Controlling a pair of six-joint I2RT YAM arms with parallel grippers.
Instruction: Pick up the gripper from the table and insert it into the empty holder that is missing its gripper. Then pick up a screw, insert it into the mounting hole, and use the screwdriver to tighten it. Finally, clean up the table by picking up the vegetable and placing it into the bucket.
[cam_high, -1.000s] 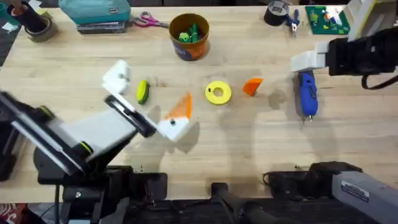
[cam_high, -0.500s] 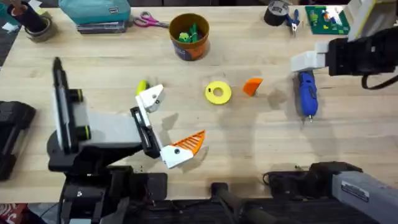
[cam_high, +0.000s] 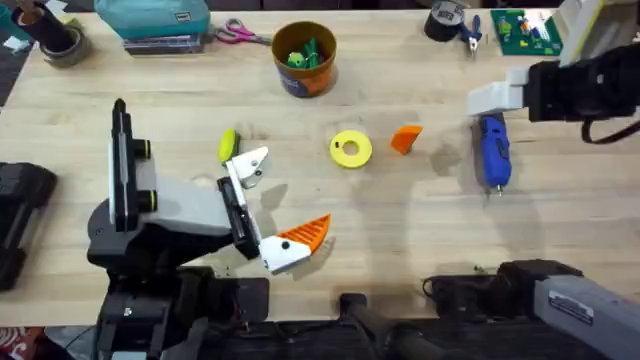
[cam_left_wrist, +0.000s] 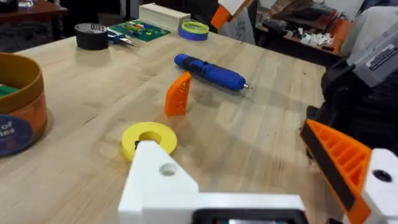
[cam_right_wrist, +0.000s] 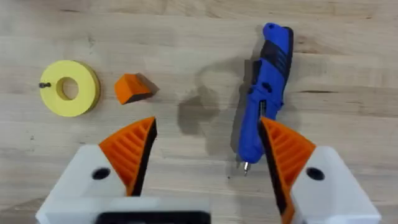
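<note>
The loose orange gripper (cam_high: 405, 138) (cam_left_wrist: 178, 94) (cam_right_wrist: 132, 88) stands on the table right of a yellow disc (cam_high: 350, 149). My left gripper (cam_high: 272, 205) (cam_left_wrist: 249, 180) is open, well short of it. One left finger is the bare white holder (cam_high: 250, 163) (cam_left_wrist: 158, 180); the other carries an orange tip (cam_high: 305, 235). The blue screwdriver (cam_high: 493, 150) (cam_right_wrist: 264, 93) lies under my open right gripper (cam_high: 497, 97) (cam_right_wrist: 208, 155), untouched. A small dark screw (cam_right_wrist: 45, 85) sits at the disc's edge. The green-yellow vegetable (cam_high: 229, 145) lies beside the holder. The orange-brown bucket (cam_high: 305, 58) holds green pieces.
Along the back edge lie a teal box (cam_high: 150, 20), scissors (cam_high: 238, 33), tape rolls (cam_high: 445, 18), pliers and a green circuit board (cam_high: 525, 28). Bare wood stretches between the disc and the front edge.
My left arm has swung round, carrying its gripper from near the vegetable toward the table's front and slightly right. The right arm and the loose things have not moved.
</note>
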